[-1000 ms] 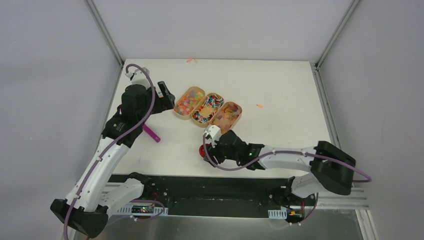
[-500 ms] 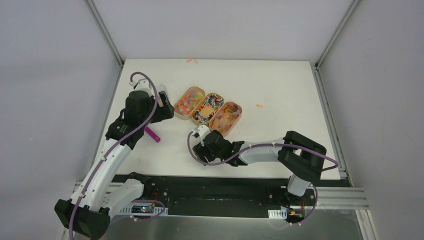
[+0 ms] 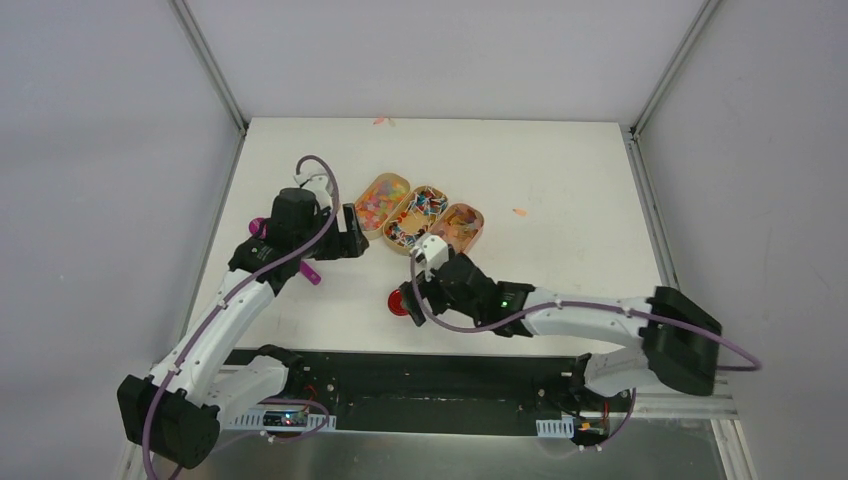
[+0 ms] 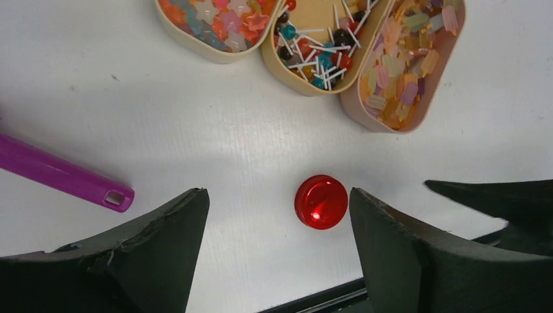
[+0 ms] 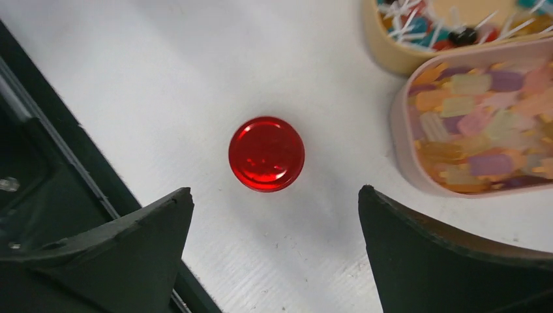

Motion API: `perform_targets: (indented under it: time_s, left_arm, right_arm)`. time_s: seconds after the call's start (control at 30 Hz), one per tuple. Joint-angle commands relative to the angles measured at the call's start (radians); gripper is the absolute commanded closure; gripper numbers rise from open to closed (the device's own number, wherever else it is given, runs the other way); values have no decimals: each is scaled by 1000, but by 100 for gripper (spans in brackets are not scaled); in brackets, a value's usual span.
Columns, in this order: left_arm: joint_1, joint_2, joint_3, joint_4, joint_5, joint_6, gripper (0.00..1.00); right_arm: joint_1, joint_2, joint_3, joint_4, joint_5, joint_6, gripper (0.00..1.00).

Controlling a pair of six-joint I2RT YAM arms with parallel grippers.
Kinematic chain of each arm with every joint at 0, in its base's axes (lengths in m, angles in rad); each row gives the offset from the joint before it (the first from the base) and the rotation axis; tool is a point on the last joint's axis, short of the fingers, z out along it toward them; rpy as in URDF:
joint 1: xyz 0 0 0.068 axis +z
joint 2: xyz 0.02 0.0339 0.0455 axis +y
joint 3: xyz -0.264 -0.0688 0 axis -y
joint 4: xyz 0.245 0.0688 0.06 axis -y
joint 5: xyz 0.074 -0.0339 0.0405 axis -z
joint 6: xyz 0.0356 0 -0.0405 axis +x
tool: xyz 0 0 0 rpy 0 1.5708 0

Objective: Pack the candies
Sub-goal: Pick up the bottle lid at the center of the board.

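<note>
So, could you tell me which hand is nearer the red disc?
Right. The right hand is just beside the red disc; the left hand is farther off, up-left of it.

In the left wrist view, the top edge crops the three tubs [image 4: 381,125] of candies [image 4: 404,78], the left edge the magenta scoop handle [image 4: 59,173].

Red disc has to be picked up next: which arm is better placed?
Right, probably. The right pincer hangs open over the disc, centred between its fingers. The left pincer sits farther off, by the scoop.
</note>
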Motion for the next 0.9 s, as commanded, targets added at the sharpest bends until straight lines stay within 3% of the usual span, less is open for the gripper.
perform_targets:
  time_s: [0.0, 0.2, 0.6, 0.87]
  left_arm:
    - [-59, 20, 0, 26, 31, 33, 15]
    - [-179, 60, 2, 22, -35, 22, 1]
    - [-532, 291, 34, 12, -248, -48, 3]
    - [-597, 449, 54, 45, -265, -53, 4]
  right_arm:
    - [1, -230, -42, -20, 90, 4, 1]
    - [0, -489, -70, -136, 201, 28, 0]
    - [0, -854, -83, -290, 343, 9, 0]
    - [0, -947, -74, -344, 368, 6, 0]
